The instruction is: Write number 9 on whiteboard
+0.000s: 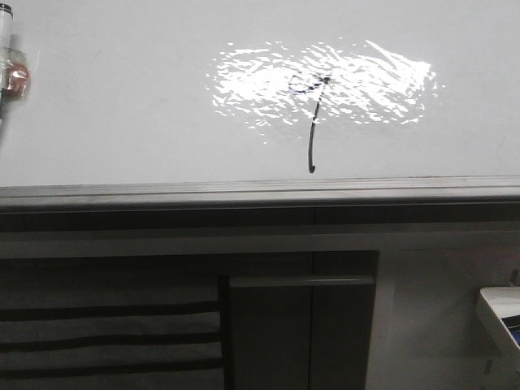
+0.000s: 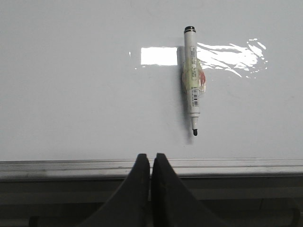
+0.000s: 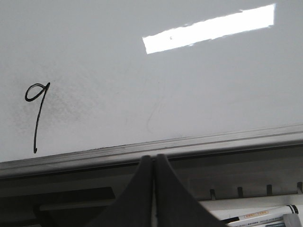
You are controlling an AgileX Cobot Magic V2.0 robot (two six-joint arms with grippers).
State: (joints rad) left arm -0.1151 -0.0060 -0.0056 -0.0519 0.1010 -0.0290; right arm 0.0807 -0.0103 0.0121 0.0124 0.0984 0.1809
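Far left on the whiteboard (image 1: pixel 122 106) lies an uncapped marker (image 2: pixel 191 80), tape wrapped round its barrel; the left gripper (image 2: pixel 151 158) sits at the board's near edge strip (image 1: pixel 244 193), fingers pressed together on nothing. The number 9 (image 1: pixel 312 122) stands mid-board, its loop inside the glare patch (image 1: pixel 325 81), tail hooking toward the strip. The right gripper (image 3: pixel 153 160) is likewise pressed together and empty, with a tray of pens (image 3: pixel 265 218) beside it at near right.

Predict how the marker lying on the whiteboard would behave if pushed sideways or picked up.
The marker looks round-barrelled, so a sideways push would probably roll it across the glossy whiteboard. Its slim plastic body suggests it is stiff and light. The tape-like wrap mid-barrel might make rolling uneven.
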